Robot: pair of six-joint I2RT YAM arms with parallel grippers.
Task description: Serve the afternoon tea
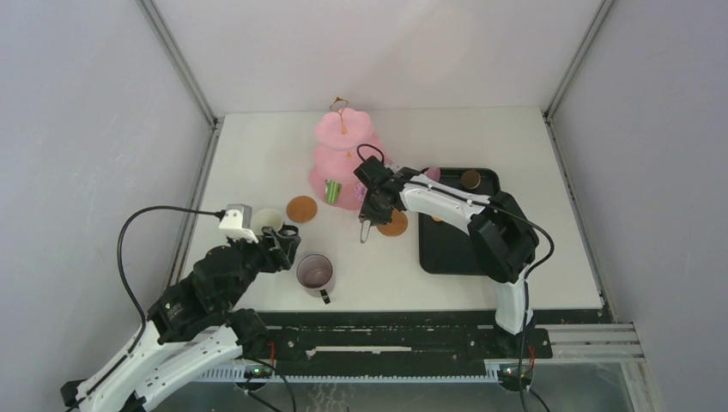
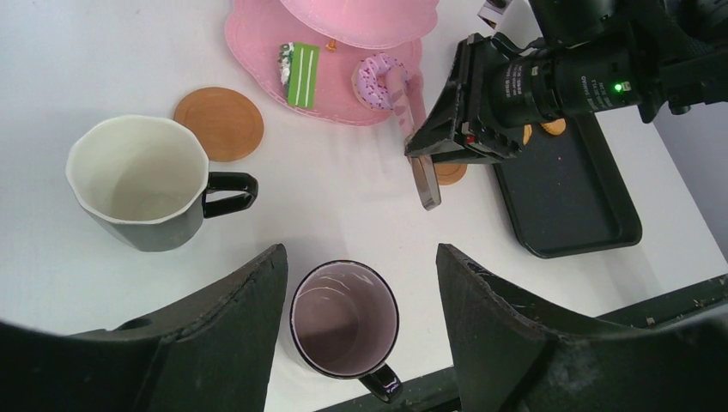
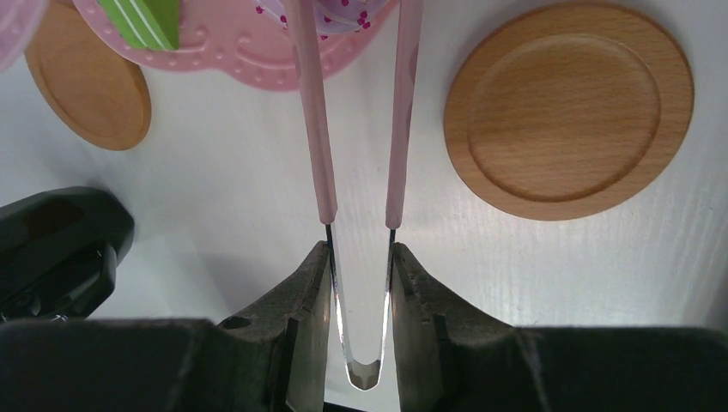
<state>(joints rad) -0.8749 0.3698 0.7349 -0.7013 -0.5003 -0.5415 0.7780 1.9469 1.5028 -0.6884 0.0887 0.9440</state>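
Your right gripper (image 3: 360, 257) clamps the pink-tipped tongs (image 3: 312, 129) beside the cake stand (image 1: 339, 159); your left gripper (image 2: 360, 257) hangs spread open above a mug (image 2: 345, 319).

Top external camera looks down from high at the near edge over the whole white tabletop (image 1: 257, 154). Both wrist cameras face down, the right very close. All share the pink three-tier scalloped cake stand (image 1: 343, 163).

Your white table (image 1: 257, 154) sits boxed by plain grey walls (image 1: 86, 129); metal posts (image 1: 176, 60) rise from its far corners, and a black rail (image 1: 386, 326) lines its near edge.
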